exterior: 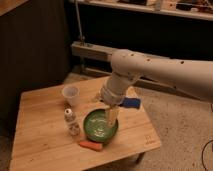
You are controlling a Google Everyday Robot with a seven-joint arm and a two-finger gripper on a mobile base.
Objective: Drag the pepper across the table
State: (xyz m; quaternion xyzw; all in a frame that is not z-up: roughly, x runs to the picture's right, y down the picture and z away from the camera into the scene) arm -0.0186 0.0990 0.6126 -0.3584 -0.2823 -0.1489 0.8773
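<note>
Fingers (108,115) of gripper (111,123): spread wide, empty, hanging over green bowl (96,133). Pepper (91,145): flat on table (40,145) near its front edge, just beside bowl, apart from fingers. Cup (70,94), small bottle (72,121): left of bowl.

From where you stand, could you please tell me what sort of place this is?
Probably a lab or workshop test area: a speckled floor, a grey metal beam against dark shelving behind, and a low wooden table set with props. The gripper hangs over the green bowl.
</note>
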